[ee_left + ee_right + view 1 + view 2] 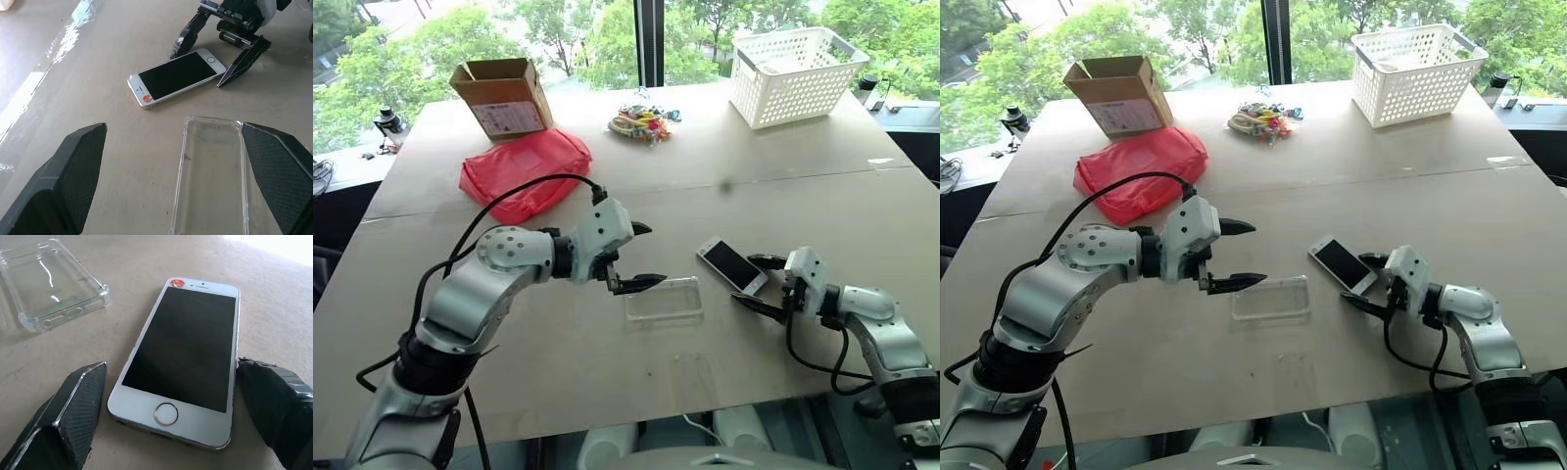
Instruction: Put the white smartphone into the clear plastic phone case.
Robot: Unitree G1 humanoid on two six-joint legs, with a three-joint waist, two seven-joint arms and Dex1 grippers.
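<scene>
The white smartphone (pixel 731 265) lies screen up on the tan table, right of the middle. Just to its left the clear plastic phone case (pixel 664 300) lies flat with its hollow side up and nothing in it. My right gripper (pixel 746 279) is open and low over the table, one finger on each side of the phone's home-button end (pixel 166 413); one fingertip (pixel 254 377) sits right at the phone's edge. My left gripper (pixel 651 257) is open above the case's left end, holding nothing, and looks over the case (pixel 212 171) toward the phone (pixel 176 77).
A red bag (pixel 524 171) and an open cardboard box (pixel 501 96) are at the back left. Coloured small items (pixel 643 122) lie at the back middle and a white basket (pixel 795 73) stands at the back right. The table's front edge (pixel 636 416) runs well below the case.
</scene>
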